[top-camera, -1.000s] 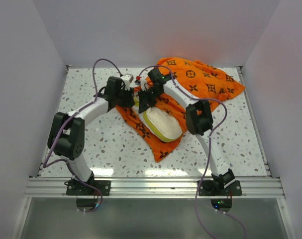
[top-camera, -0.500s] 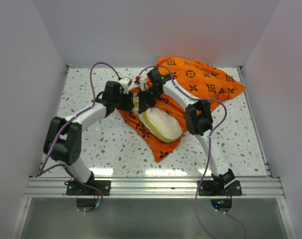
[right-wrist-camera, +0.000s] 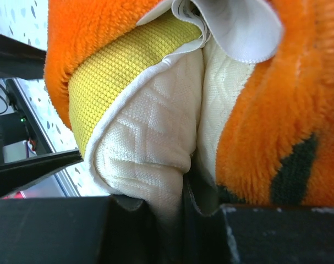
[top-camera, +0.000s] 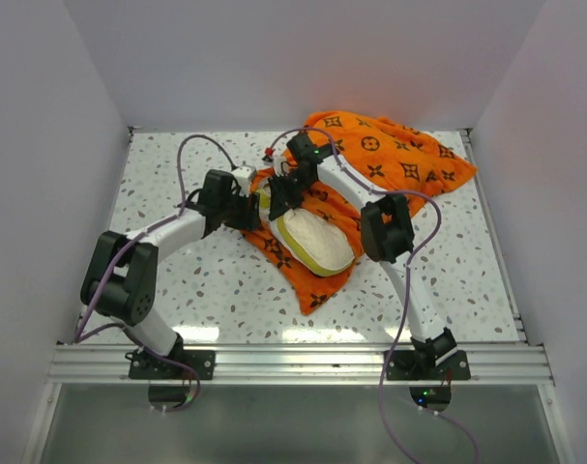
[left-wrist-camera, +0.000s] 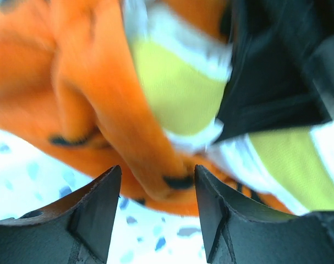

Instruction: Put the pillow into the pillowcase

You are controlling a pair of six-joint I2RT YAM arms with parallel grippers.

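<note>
now right tool (right-wrist-camera: pixel 183 190) pinches pillow (right-wrist-camera: pixel 147 137); left tool (left-wrist-camera: pixel 155 190) parted.

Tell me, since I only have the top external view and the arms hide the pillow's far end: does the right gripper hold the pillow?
Observer: Yes. The right wrist view shows the right gripper pinched shut on a fold of the cream pillow.
Operator: And the left one?
Observer: The left gripper is open, nothing pinched; a fold of the orange pillowcase lies right at its tips.
Operator: Is the pillow's end inside the case?
Observer: Partly. Close up, orange pile flanks the pillow's end on both sides, with a white fabric flap above it.
</note>
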